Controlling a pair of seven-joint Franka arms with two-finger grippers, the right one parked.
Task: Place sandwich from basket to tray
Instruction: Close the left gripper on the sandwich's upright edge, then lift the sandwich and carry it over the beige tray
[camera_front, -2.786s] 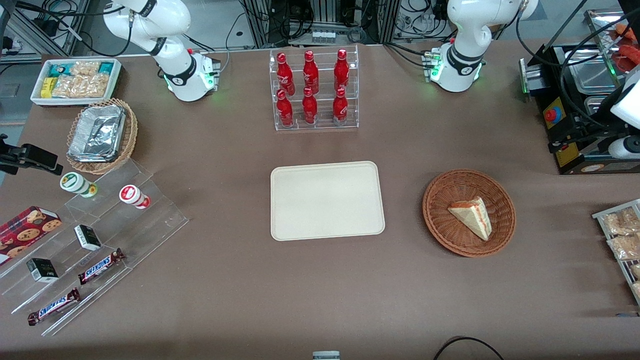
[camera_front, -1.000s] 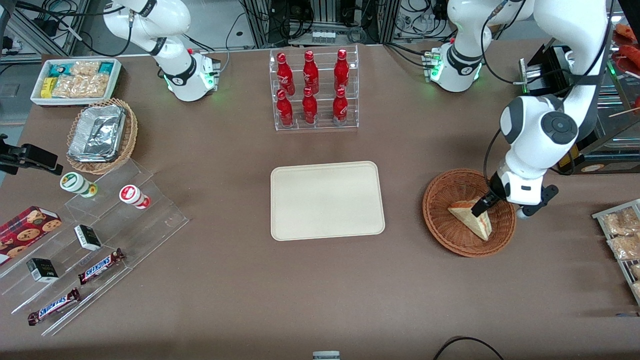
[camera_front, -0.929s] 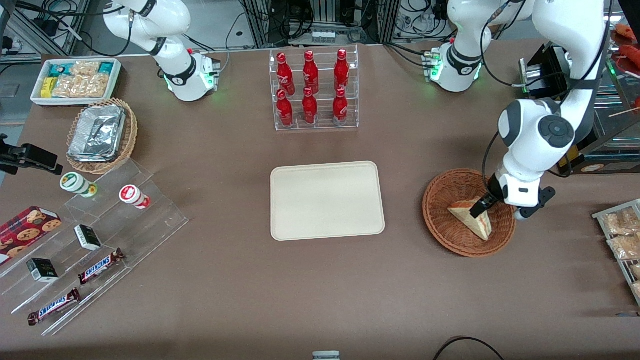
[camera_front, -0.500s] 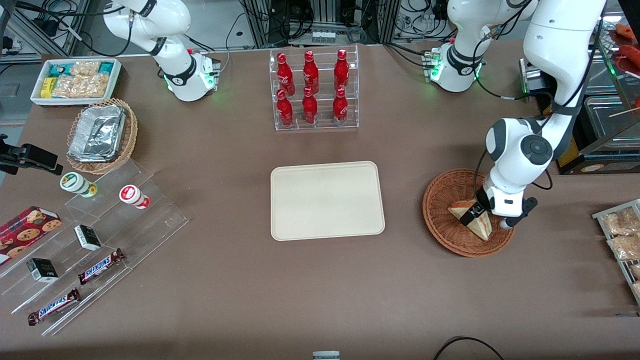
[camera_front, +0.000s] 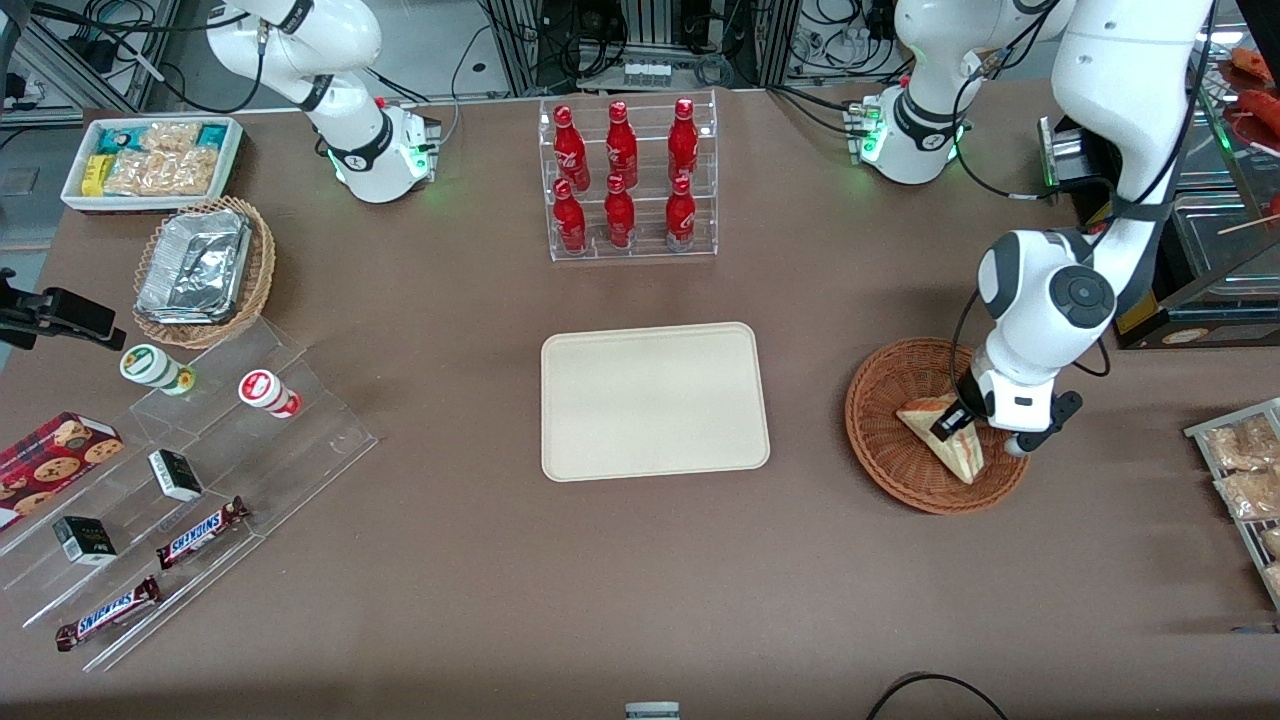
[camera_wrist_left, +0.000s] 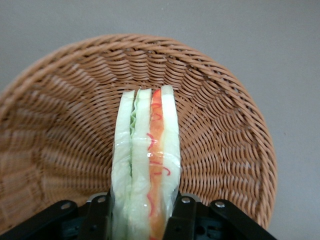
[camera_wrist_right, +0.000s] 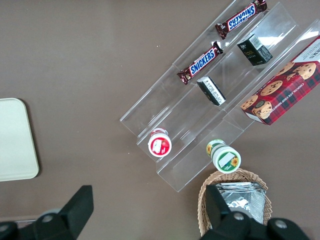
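The sandwich (camera_front: 942, 438) is a pale triangular wedge with orange and green layers, wrapped in clear film, inside the reddish-brown wicker basket (camera_front: 880, 440). In the left wrist view the sandwich (camera_wrist_left: 147, 165) stands on edge between the two black fingers (camera_wrist_left: 97, 215), which press its two bread faces over the basket (camera_wrist_left: 220, 130). My left gripper (camera_front: 955, 420) is down in the basket, shut on the sandwich's wide end. The cream tray (camera_front: 655, 401) lies flat at the table's middle, toward the parked arm from the basket; one end shows in the right wrist view (camera_wrist_right: 15, 140).
A clear rack of red bottles (camera_front: 625, 180) stands farther from the front camera than the tray. Snack packets (camera_front: 1240, 470) lie at the working arm's end. A foil-tray basket (camera_front: 205, 270), acrylic steps with candy bars (camera_front: 190, 480) and a white bin (camera_front: 150, 160) sit at the parked arm's end.
The left arm came in over the basket, lowered its gripper onto the sandwich and shifted slightly toward the tray. The sandwich has tilted a little in the basket.
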